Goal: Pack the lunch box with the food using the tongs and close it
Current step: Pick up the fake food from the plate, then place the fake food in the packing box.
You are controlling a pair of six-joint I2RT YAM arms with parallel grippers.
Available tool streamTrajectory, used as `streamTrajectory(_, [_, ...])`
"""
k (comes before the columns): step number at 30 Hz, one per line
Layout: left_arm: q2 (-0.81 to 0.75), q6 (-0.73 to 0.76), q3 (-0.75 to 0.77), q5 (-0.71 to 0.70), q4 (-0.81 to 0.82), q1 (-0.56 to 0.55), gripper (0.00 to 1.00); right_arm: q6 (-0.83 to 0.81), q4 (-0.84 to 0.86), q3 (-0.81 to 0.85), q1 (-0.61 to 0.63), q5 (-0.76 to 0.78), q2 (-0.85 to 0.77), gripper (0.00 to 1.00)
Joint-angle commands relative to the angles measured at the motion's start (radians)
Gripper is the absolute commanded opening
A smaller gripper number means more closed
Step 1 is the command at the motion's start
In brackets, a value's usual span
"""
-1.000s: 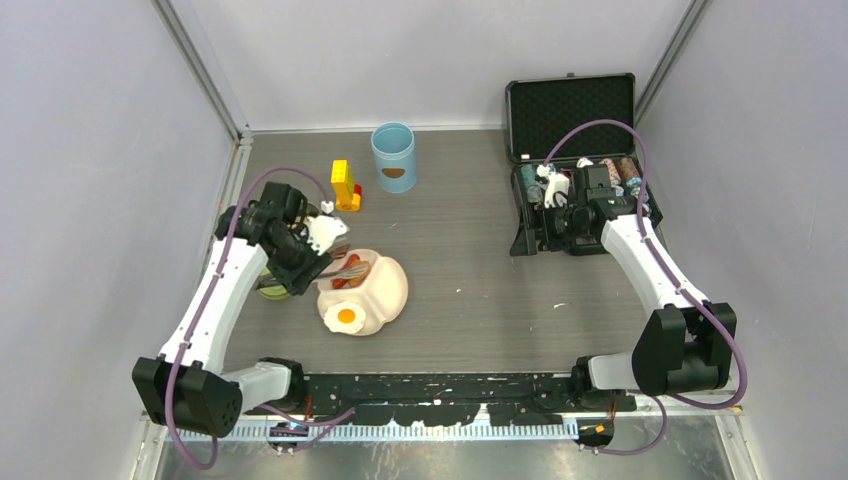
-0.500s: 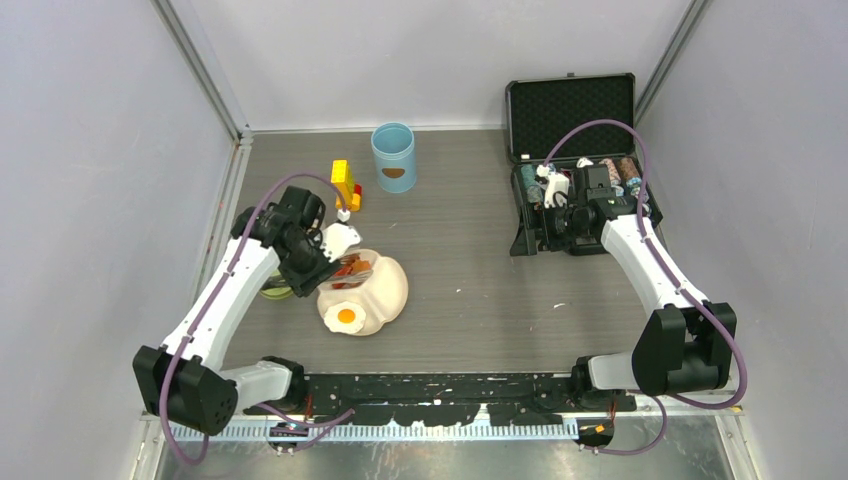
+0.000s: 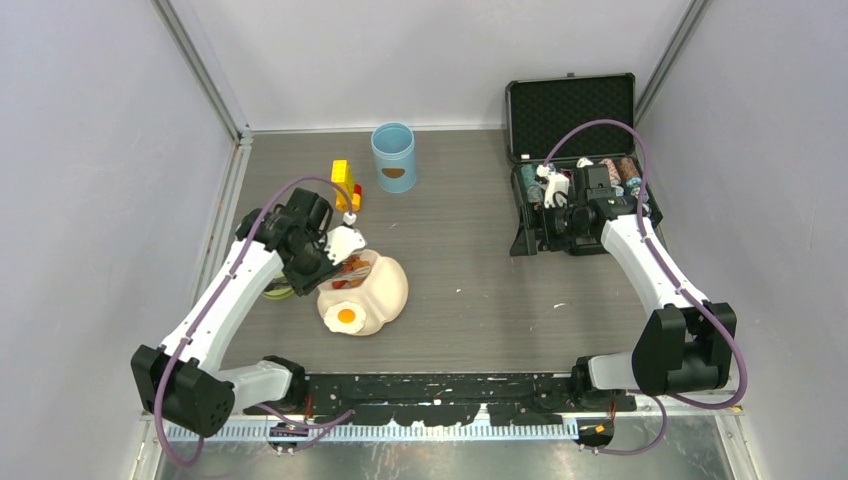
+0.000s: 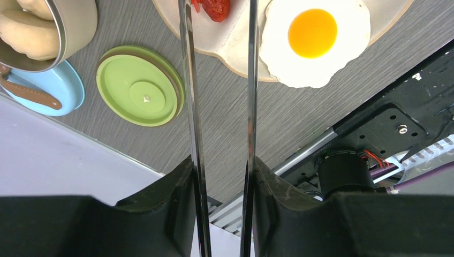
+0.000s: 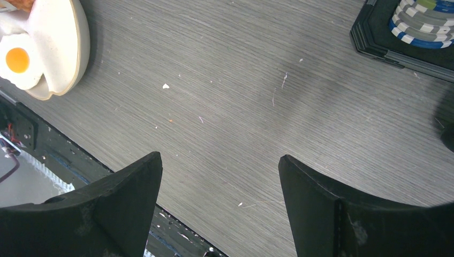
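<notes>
Left arm [image 3: 225, 295] bent inward, left hand [image 4: 222, 171] clamped on the tongs [image 4: 188, 107]; right arm [image 3: 645, 262] stretched forward, right hand [image 5: 219, 160] agape.

Grey table [image 3: 470, 270] before me: plate [image 3: 392, 290] near left; green lid [image 4: 140, 85], blue lid [image 4: 69, 88] and bowl [image 4: 80, 21] just beside it; canister [image 3: 393, 158] and yellow blocks [image 3: 343, 185] behind; case [image 3: 570, 110] far right.

Mostly pastels on a grey wood-grain table [image 5: 241, 107]
White fried egg [image 4: 313, 40] with yellow yolk, cream plate [image 3: 392, 285], red sausage [image 4: 217, 8], silver tongs [image 4: 190, 107], green lid [image 4: 140, 85], light-blue canister [image 3: 393, 157] with brown emblem.
</notes>
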Motion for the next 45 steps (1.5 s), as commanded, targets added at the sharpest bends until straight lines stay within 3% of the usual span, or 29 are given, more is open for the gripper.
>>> streamTrajectory(1, [-0.029, -0.009, 0.023, -0.014, 0.008, -0.023, 0.36, -0.014, 0.019, 0.008, 0.005, -0.006, -0.007, 0.84])
streamTrajectory(15, [-0.031, -0.026, 0.053, -0.031, -0.009, -0.074, 0.34, -0.016, 0.019, 0.005, 0.004, -0.006, -0.002, 0.84])
streamTrajectory(31, [-0.013, -0.088, 0.168, 0.073, -0.070, -0.072, 0.20, -0.018, 0.019, 0.004, 0.005, -0.012, -0.002, 0.84])
streamTrajectory(38, [0.071, -0.129, 0.375, 0.139, -0.089, -0.060, 0.20, -0.013, 0.019, 0.009, 0.004, -0.015, -0.008, 0.84])
streamTrajectory(45, [0.269, -0.158, 0.687, 0.178, -0.062, 0.019, 0.20, -0.024, -0.003, 0.034, 0.004, -0.001, -0.015, 0.84])
